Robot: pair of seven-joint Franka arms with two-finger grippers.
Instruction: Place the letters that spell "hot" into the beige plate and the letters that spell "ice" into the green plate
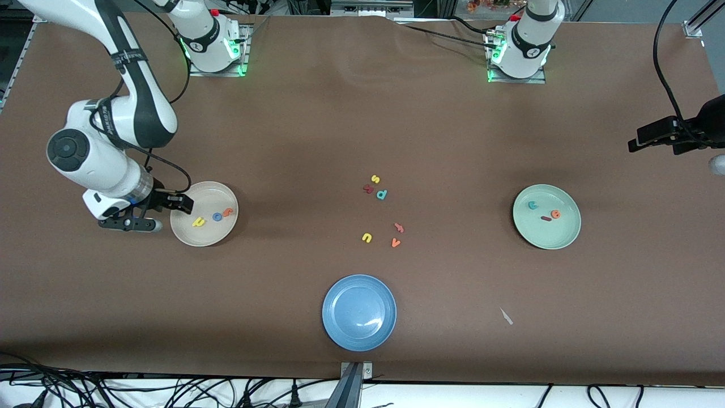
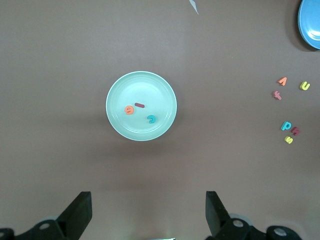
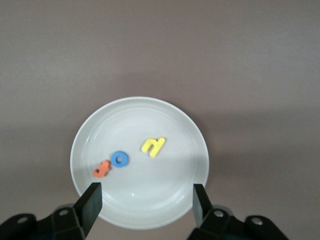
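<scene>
Right hand point(image 3: 144, 200), fingers apart and empty, hangs over the beige plate point(image 1: 195, 237) at frame left, holding yellow h point(image 1: 198, 222), blue o point(image 1: 217, 216), orange t point(image 1: 227, 212); left hand point(image 2: 148, 215) apart

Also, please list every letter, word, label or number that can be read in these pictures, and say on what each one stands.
"h", "o", "t": foam letters in the beige plate.
"c", "i", "e": foam letters in the green plate.
"s", "p", "u", "v": loose letters on the table.
Two reddish loose letters: shape unclear.
Round marks on both arm bases: too small to read.
No words or numbers elsewhere.
</scene>
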